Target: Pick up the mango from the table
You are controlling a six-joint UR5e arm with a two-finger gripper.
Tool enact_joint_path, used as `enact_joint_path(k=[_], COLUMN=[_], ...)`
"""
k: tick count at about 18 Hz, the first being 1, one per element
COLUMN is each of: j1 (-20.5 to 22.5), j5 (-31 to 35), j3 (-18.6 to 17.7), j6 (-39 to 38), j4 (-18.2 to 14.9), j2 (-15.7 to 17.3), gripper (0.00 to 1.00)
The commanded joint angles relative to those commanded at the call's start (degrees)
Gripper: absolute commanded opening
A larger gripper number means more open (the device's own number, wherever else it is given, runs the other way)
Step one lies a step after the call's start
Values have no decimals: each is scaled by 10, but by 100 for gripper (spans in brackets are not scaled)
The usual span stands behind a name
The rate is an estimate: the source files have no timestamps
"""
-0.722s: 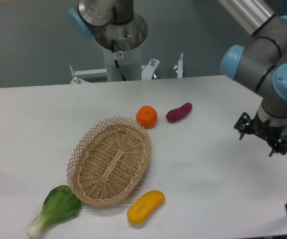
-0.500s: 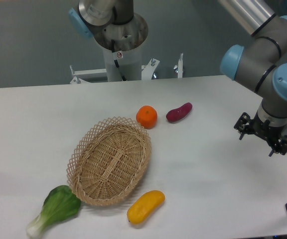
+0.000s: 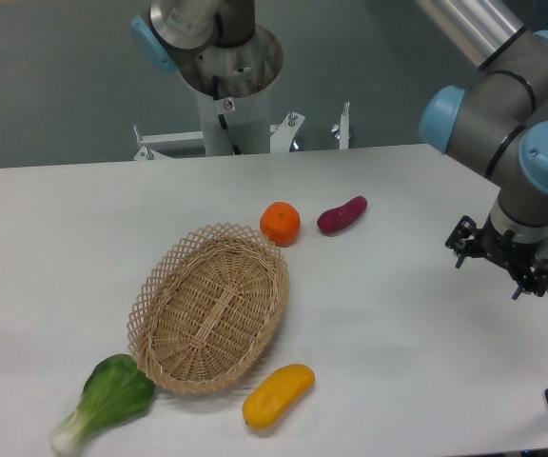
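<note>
surface: you've got a big white table [image 3: 398,343] with a grey wall behind it, nothing fancy.
mango: the mango [image 3: 278,395] sits right at the near edge, just beside the basket's near rim, looks like it's barely apart from it.
mango axis: long axis runs diagonal, near-left to far-right; the far-right end is the more orange one.
bok choy: the bok choy [image 3: 106,400] is at the near-left, touching the basket's other side.
basket: the wicker basket [image 3: 210,307] is mid-table, nothing in it.
far stuff: orange [image 3: 280,223] and sweet potato [image 3: 342,214] sit past the basket, don't mix them up.
gripper: the gripper [image 3: 499,257] hangs over the right edge, well apart from the mango, fingers look spread with nothing in them.
step: I'd say you're at the approach stage, nothing grabbed yet.
next move: probably swing left and toward the near edge, then turn the wrist so the fingers close across the short width.
</note>
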Motion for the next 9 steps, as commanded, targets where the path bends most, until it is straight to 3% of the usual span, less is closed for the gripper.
enact_joint_path(k=[5,9], j1=[-18,-60], j5=[4,-9], j3=[6,8], j6=[-63,-146], j4=[-7,-2], j2=[2,-4], gripper=[100,100])
